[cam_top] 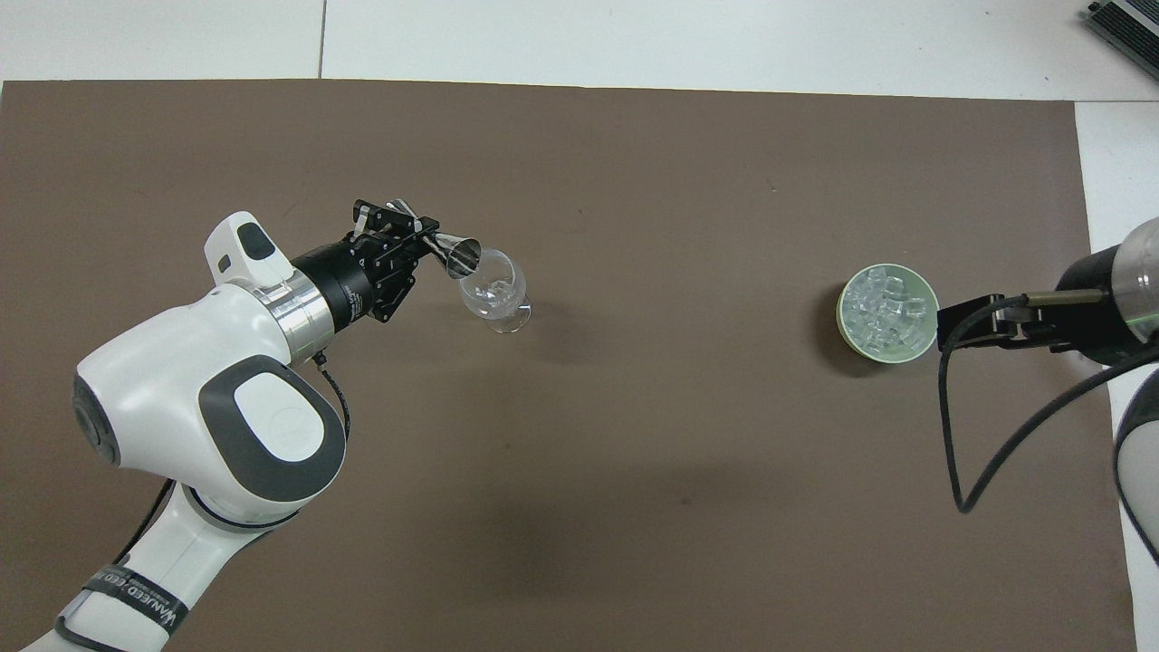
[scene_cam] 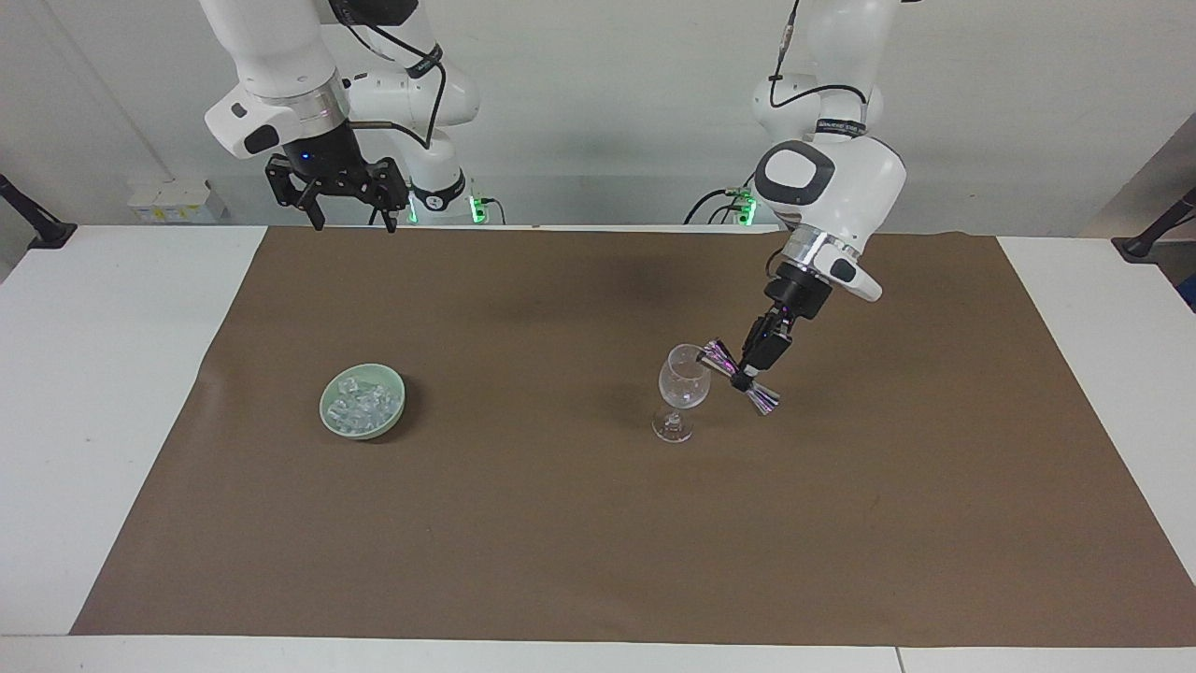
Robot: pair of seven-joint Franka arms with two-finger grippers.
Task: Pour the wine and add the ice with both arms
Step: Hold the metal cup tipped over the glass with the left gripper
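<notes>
Left gripper (scene_cam: 745, 378) clamping a steel jigger (scene_cam: 741, 376), tilting it over the wine glass (scene_cam: 683, 385) to pour; right gripper (scene_cam: 351, 221), fingers apart, waiting over the worktop's (scene_cam: 121, 393) edge near the ice (scene_cam: 364, 400) sitting in its green bowl (scene_cam: 363, 402).

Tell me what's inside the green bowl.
The green bowl holds a heap of clear ice cubes, piled close to its rim. The cubes cover the bowl's bottom, so anything beneath them cannot be seen.

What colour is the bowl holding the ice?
Pale green bowl; the overhead view shows it best.
</notes>
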